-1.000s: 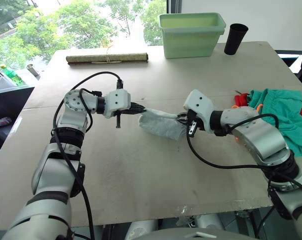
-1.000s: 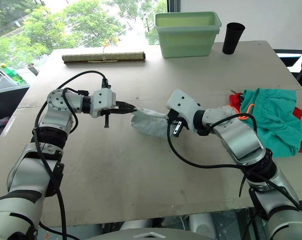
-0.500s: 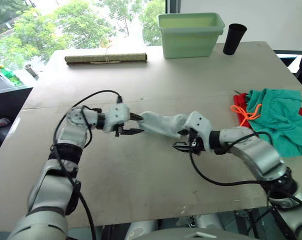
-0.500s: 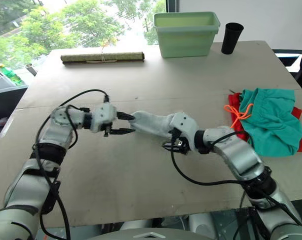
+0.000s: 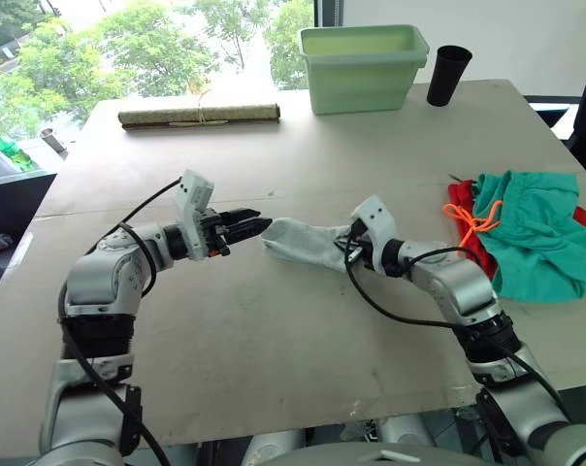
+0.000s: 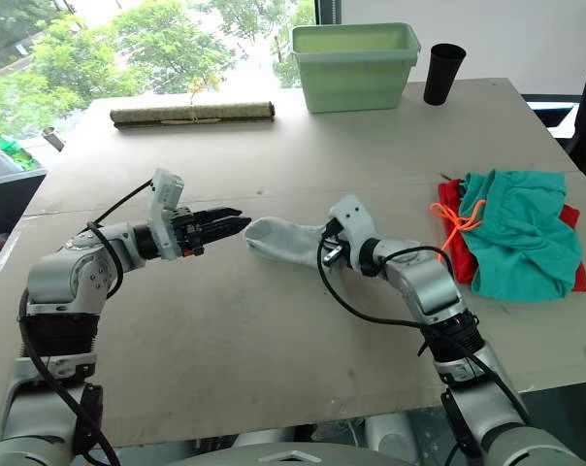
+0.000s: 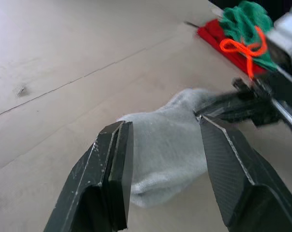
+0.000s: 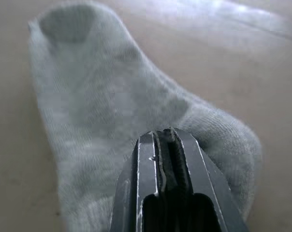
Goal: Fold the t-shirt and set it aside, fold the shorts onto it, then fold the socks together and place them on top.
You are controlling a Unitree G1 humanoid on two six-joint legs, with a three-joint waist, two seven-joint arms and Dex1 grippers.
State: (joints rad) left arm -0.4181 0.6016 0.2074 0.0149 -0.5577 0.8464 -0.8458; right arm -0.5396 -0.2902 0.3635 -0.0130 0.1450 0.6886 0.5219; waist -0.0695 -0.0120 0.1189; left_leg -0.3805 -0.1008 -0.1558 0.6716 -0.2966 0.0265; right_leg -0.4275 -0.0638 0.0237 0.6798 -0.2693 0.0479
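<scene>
Released since half a second ago, the soft knit socks (image 5: 308,243) are laid flat mid-table, their toe end no longer held by the left gripper (image 5: 257,224), whose fingers are parted. The other end is pinched by the closed right gripper (image 5: 349,250).

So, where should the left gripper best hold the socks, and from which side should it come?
Probably the free end of the socks, nearest the left gripper, coming in level from the robot's left. The socks lie flat along the table, and the right gripper already pinches the opposite end.
</scene>
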